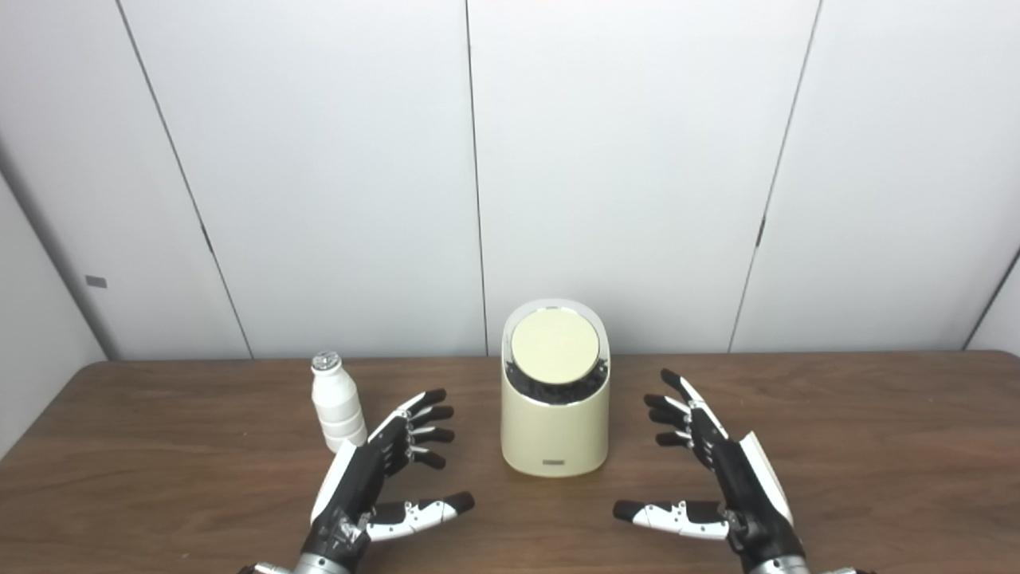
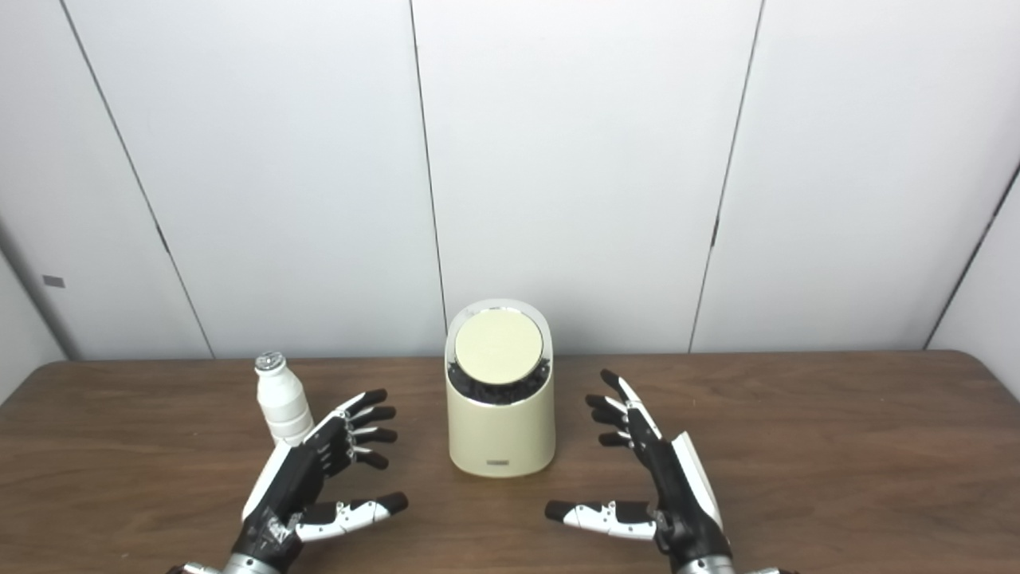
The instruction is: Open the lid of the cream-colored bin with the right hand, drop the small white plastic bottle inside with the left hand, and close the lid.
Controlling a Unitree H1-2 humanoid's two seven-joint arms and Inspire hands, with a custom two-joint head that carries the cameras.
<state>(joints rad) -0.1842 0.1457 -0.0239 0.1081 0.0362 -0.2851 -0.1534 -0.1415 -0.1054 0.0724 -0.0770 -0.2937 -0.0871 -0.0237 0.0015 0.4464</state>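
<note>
Table (image 1: 876, 430): dark brown wood-grain top, white panelled wall (image 1: 637, 159) behind its far edge.

Bin (image 1: 555, 434): cream-coloured, rounded, upright at the middle of the table. Round lid (image 1: 555, 345) shut, tilted toward the near side, with a dark band below it.

Bottle (image 1: 336, 404): small, white, ribbed plastic with a silvery cap, upright on the table to the left of the bin and apart from it.

Left hand (image 1: 374, 474): low over the near table, between bottle and bin, just near-right of the bottle, whose base its back edge overlaps in view. Fingers spread and released, thumb out toward the right, grasping nothing.

Right hand (image 1: 721, 470): near-right of the bin, apart from it. Fingers spread, thumb out toward the left, grasping nothing.
</note>
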